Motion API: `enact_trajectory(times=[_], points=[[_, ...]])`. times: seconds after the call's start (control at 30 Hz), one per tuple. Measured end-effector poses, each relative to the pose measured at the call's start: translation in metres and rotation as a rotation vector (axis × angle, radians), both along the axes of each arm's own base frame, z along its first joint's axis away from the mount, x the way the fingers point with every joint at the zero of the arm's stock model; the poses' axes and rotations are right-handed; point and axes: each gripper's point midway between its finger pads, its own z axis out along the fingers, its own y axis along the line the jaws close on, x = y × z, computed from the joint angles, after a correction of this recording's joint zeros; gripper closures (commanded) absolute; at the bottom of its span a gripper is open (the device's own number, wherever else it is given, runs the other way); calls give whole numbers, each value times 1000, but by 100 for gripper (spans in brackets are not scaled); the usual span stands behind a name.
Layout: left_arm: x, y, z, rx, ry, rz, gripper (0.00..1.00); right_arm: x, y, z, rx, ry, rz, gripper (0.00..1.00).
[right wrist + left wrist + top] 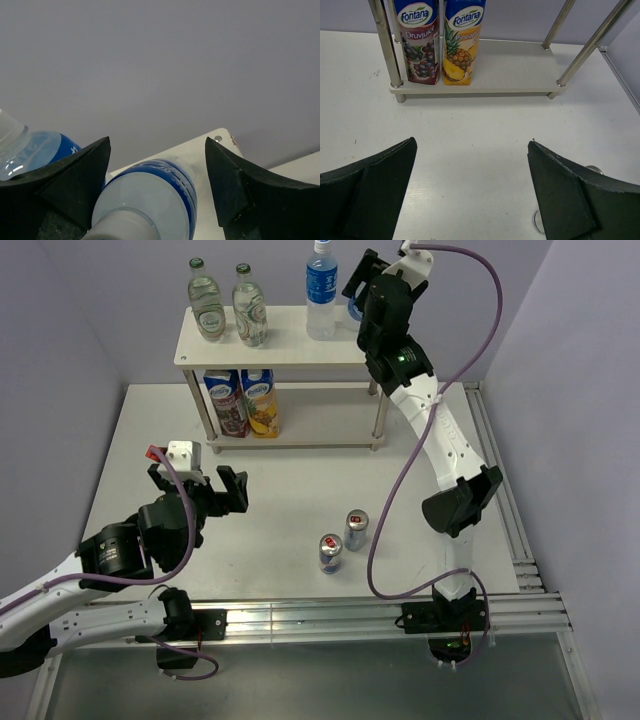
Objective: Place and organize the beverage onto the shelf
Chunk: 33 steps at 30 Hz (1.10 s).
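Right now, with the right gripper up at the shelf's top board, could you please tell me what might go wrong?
1. The clear, blue-labelled plastic bottle between the fingers of the right gripper sits near a corner of the cream-white shelf; a nudge on withdrawal might tip it off.
2. The neighbouring blue-labelled water bottle is close beside one finger and could get knocked over.

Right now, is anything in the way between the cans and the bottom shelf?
Nothing visible. Only bare table lies between the two cans and the shelf. The juice cartons stand at its lower board's left end; the rest is bare.
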Motion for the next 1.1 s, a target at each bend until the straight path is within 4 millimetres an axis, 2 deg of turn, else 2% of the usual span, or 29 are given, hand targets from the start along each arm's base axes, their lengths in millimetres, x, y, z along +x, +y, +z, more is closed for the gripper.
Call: enact_trajectory(times=[0.1, 0.13, 0.2, 0.23, 0.37, 0.4, 0.7, 0.93, 1.1], points=[[0, 2, 0, -1, -2, 6, 1, 10, 6, -4, 7, -15, 9, 34], [0, 2, 1, -5, -3, 6, 1, 12, 8, -4, 7, -23, 15, 48], [0, 3, 1, -6, -4, 7, 1, 14, 11, -2, 9, -41, 24, 64], [0, 3, 2, -8, -5, 8, 1, 14, 11, -1, 8, -46, 24, 76], [0, 5, 2, -9, -7, 15, 1, 15, 9, 1, -2, -51, 18, 92], [0, 5, 2, -8, -7, 15, 1, 15, 9, 1, -4, -53, 17, 99], [0, 4, 0, -7, -2, 18, 1, 12, 8, 3, -12, -47, 26, 100], [0, 6, -3, 3, 5, 27, 1, -6, 3, 11, -38, -14, 28, 100], [-1, 7, -5, 13, 12, 28, 1, -12, 3, 14, -43, -5, 37, 100]])
